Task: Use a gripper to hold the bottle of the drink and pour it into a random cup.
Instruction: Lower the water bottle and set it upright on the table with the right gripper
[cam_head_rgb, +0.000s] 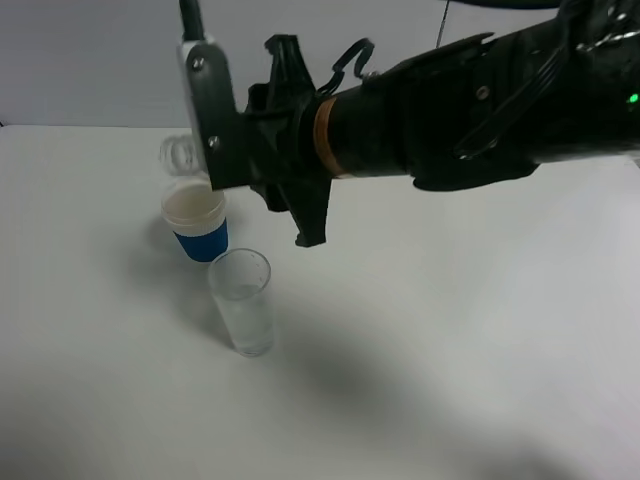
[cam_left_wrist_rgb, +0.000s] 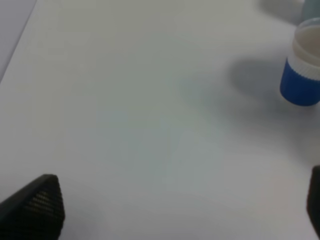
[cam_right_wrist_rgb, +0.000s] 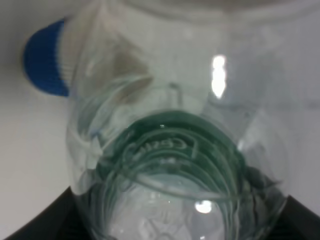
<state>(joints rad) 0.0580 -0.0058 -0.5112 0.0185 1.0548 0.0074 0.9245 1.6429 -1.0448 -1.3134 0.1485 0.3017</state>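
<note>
Exterior high view: the black right gripper (cam_head_rgb: 212, 130), with a white plate on one side, reaches in from the right and is clamped on a small clear plastic bottle with a dark green label (cam_head_rgb: 180, 152). Only the bottle's clear, rounded end shows past the jaws. It is tipped over, just beyond the rim of the short blue cup with a white rim (cam_head_rgb: 197, 225); whether it is directly above that cup cannot be told. A tall clear straight-sided drinking glass (cam_head_rgb: 243, 300) stands upright just beside the blue cup, on the camera side.

Labels and writing: the right wrist view looks along the bottle's body (cam_right_wrist_rgb: 170, 165). Curved lettering shows through the green label, but it is distorted and not legible. An orange band (cam_head_rgb: 325, 135) circles the arm behind the gripper; no text on it can be read.

The left gripper (cam_left_wrist_rgb: 175, 205) hangs over bare surface well apart from the blue cup, jaws wide apart with nothing between them.

Surface and room: a plain white matte tabletop (cam_head_rgb: 450, 350) carries soft grey shadows beside the blue cup. Beyond the cup, a pale grey wall (cam_head_rgb: 90, 60) meets the table's far edge.
</note>
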